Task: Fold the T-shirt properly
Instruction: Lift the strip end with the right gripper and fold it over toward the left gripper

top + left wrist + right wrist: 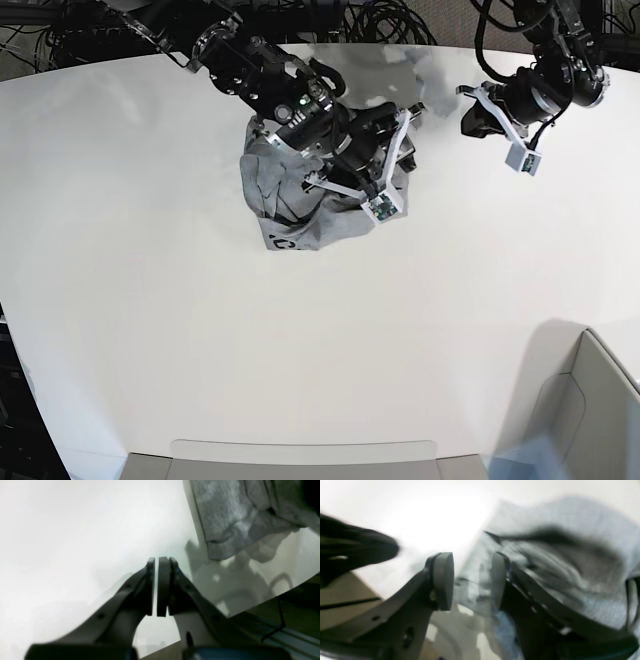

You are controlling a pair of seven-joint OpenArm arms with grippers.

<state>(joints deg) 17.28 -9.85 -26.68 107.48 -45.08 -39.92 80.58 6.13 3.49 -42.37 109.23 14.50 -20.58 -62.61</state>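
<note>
**Grey T-shirt, bunched, far-centre of white bench**

Item: T-shirt (300, 215), heather light grey. Lies in a crumpled heap on the white bench (150, 300), toward the far edge and near the middle. Not flat; creased and folded over itself. A fragment of black block lettering shows at the near lower edge of the heap in the base view. In the left wrist view a hemmed edge of the T-shirt (232, 517) hangs at upper right, well apart from that arm's tool.

Right tool (472, 580): directly over the heap, arm partly covering the fabric in the base view. Pads parted with a clear gap between them; grey cloth lies behind and beneath the gap, blurred. Nothing seen clamped between the pads.

Left tool (157, 587): pads drawn together with only a thin slit between them, nothing in it. Positioned over bare bench, off to the side of the garment.
</note>
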